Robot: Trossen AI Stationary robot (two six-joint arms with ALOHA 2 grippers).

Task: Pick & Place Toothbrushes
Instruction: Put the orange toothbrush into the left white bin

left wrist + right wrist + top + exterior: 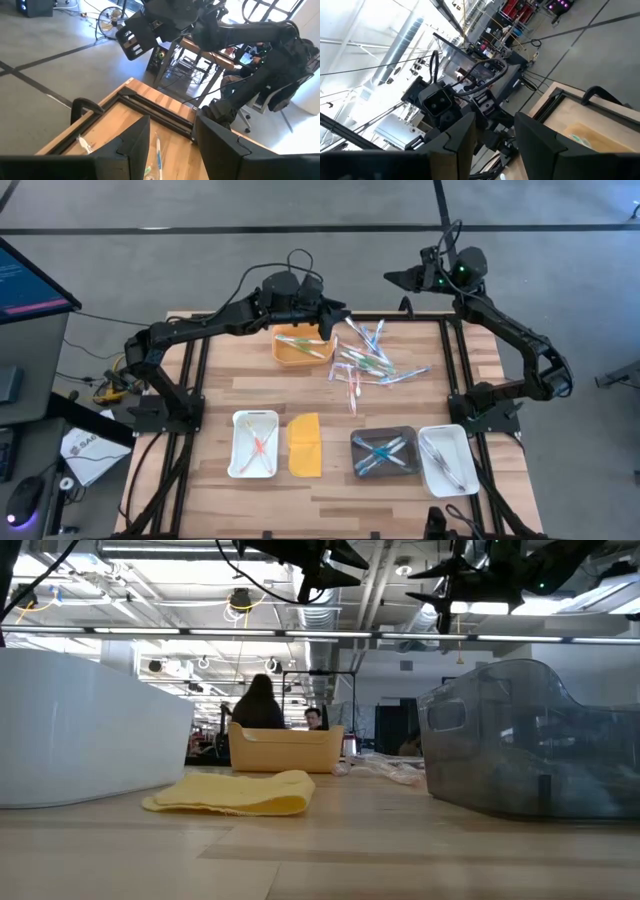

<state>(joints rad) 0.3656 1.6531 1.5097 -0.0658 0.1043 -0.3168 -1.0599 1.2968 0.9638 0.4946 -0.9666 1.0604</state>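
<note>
Four trays are lining the near edge of a wooden table (215,380): white (254,444), grey (385,453), white (447,459), plus an orange one (300,347) farther back, all holding toothbrushes. Loose toothbrushes (368,360) are lying mid-table, right of the orange tray. One yellow cloth (305,444) is lying flat. Left gripper (335,310) and right gripper (397,277) are hovering at the far edge, fingers parted, empty. Beyond, a person (259,703) is sitting.

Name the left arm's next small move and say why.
Probably lower the left gripper toward the loose toothbrushes: its fingers stand apart with nothing between them, raised beside the orange tray, and the pile lies just past it.
</note>
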